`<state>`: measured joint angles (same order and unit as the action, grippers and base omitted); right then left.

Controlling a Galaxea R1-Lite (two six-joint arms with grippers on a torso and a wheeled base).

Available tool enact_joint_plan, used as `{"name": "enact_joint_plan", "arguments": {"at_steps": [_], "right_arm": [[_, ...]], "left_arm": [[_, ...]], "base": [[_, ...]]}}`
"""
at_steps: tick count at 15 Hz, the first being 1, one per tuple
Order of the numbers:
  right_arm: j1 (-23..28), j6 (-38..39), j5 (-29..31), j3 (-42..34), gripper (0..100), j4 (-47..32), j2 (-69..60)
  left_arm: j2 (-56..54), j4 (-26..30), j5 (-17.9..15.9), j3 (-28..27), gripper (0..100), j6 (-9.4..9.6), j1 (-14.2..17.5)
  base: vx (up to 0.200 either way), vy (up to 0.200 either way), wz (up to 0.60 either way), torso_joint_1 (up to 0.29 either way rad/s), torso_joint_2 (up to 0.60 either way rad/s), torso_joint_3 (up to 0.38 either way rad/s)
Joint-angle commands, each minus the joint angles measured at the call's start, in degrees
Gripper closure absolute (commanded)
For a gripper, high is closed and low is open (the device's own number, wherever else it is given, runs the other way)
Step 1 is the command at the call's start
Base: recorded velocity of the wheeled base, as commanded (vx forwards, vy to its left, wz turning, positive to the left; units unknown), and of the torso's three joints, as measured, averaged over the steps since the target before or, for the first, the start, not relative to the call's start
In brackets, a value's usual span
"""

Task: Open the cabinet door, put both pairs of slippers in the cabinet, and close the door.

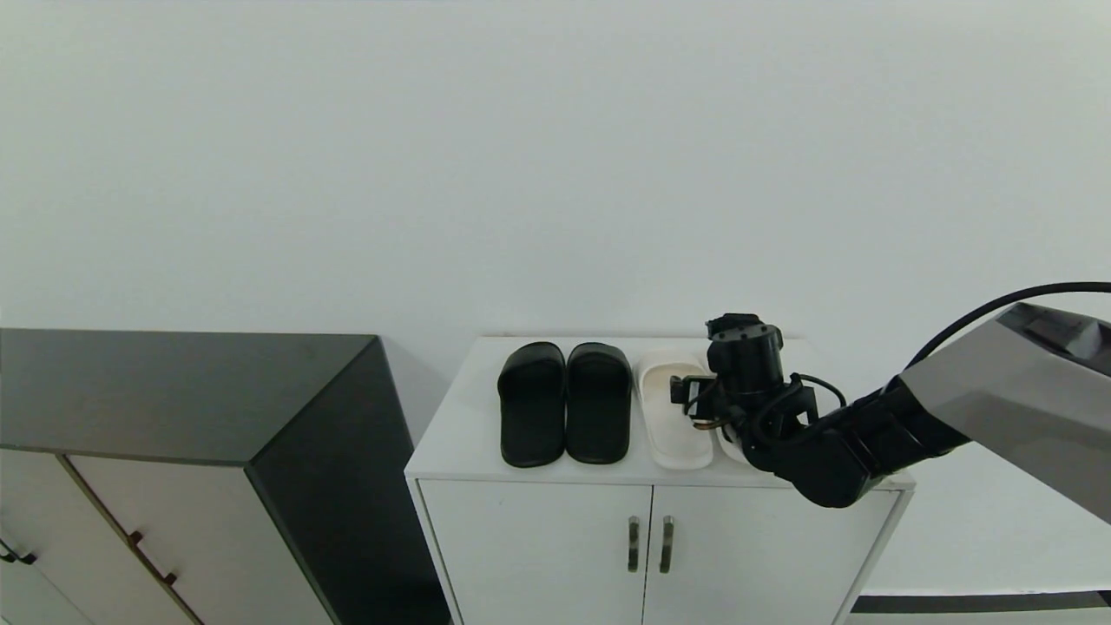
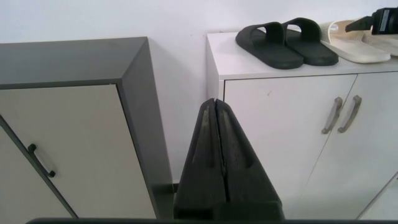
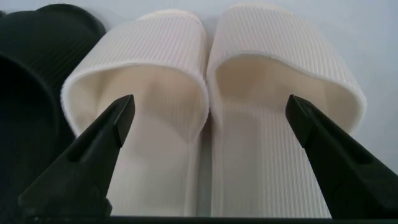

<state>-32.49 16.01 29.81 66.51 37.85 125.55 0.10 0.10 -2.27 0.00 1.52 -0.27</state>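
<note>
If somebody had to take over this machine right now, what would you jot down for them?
Left gripper: shut, empty, apart from the white two-door cabinet.
Right gripper: open, hovering at the cream ribbed slipper pair, not gripping yet.
Black rubber slipper pair sits beside them on the cabinet top.
Done: nothing; doors shut.
To do: open door, stow both pairs, close.

home hallway (shoe cabinet (image 1: 538,547), slippers (image 1: 531,408))

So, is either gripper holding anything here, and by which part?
Nothing. The right gripper is open at the cream ribbed slippers; the left gripper is shut, empty.
</note>
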Motion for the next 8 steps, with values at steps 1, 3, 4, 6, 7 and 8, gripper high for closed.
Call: {"name": "enact_joint_plan", "arguments": {"at_steps": [1,3,4,6,7,8], "right_arm": [[0.3,-0.4,0.0,1.3,100,0.1,1.3],[0.3,-0.7,0.0,2.4,100,0.0,2.2],[0.2,-0.8,0.0,2.7,100,0.0,2.4],[0.3,-1.3,0.1,3.1,100,-0.1,2.5],[0.3,-1.5,0.2,2.9,100,-0.2,2.3],[0.3,-1.5,0.3,2.4,100,-0.1,1.0]], "left_arm": [[0.0,0.0,0.0,0.0,100,-0.03,0.0],[0.0,0.0,0.0,0.0,100,-0.12,0.0],[0.0,0.0,0.0,0.0,100,-0.12,0.0],[0.0,0.0,0.0,0.0,100,-0.12,0.0],[0.0,0.0,0.0,0.0,100,-0.12,0.1],[0.0,0.0,0.0,0.0,100,-0.12,0.0]], "base": [[0.000,0.000,0.00,0.000,0.00,0.000],[0.000,0.000,0.00,0.000,0.00,0.000],[0.000,0.000,0.00,0.000,0.00,0.000],[0.000,0.000,0.00,0.000,0.00,0.000],[0.000,0.000,0.00,0.000,0.00,0.000],[0.000,0.000,0.00,0.000,0.00,0.000]]}}
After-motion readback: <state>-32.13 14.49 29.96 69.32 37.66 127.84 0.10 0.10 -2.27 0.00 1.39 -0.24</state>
